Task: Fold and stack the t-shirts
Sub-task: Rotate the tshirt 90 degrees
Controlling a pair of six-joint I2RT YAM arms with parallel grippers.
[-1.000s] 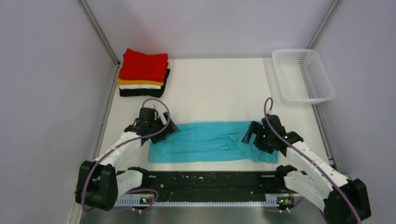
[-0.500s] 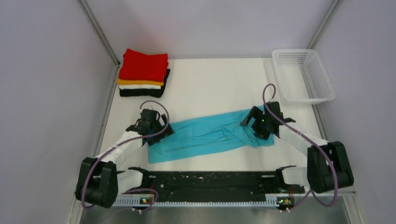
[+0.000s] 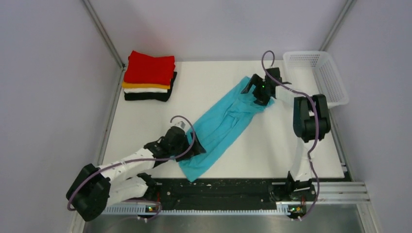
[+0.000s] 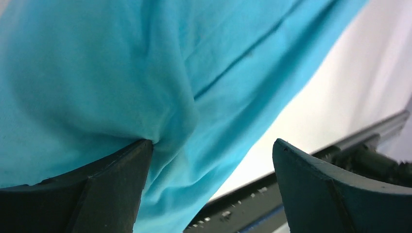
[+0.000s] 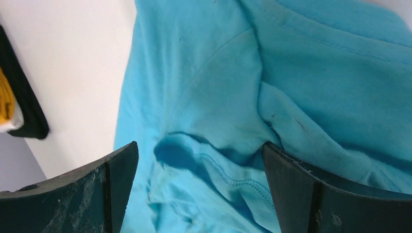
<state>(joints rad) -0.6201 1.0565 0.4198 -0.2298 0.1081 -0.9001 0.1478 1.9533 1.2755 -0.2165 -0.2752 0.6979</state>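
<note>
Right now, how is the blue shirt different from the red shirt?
The blue shirt lies stretched long and slanted across the table; the red shirt is folded small, topping the pile in the far left corner. The blue shirt is wrinkly; the red shirt looks smooth. The left gripper and right gripper sit at the blue shirt's ends, neither near the red shirt. Both are plain-coloured.

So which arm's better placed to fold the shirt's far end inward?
The right arm: its jaws stand open over the turquoise t-shirt's far end; the left arm's sit at the near end.
</note>
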